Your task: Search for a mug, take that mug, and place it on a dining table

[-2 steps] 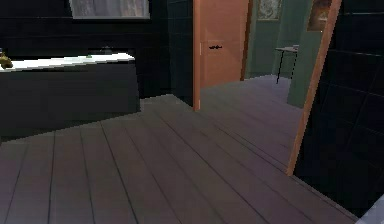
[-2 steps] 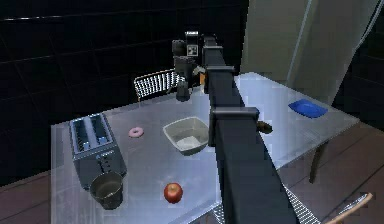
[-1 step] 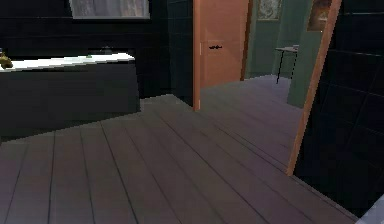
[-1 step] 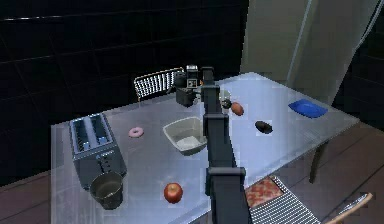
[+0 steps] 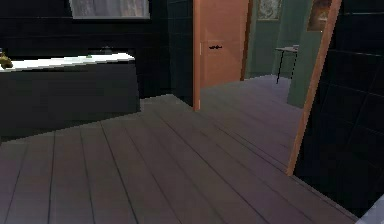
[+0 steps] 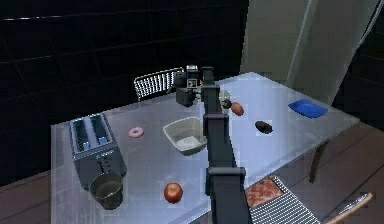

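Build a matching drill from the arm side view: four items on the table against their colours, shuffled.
Things:
1. toaster
2. ring-shaped item
3. bowl
4. flat dish

Colours:
A. white
B. blue
C. silver-grey
D. pink

Pairs: 1-C; 2-D; 3-A; 4-B
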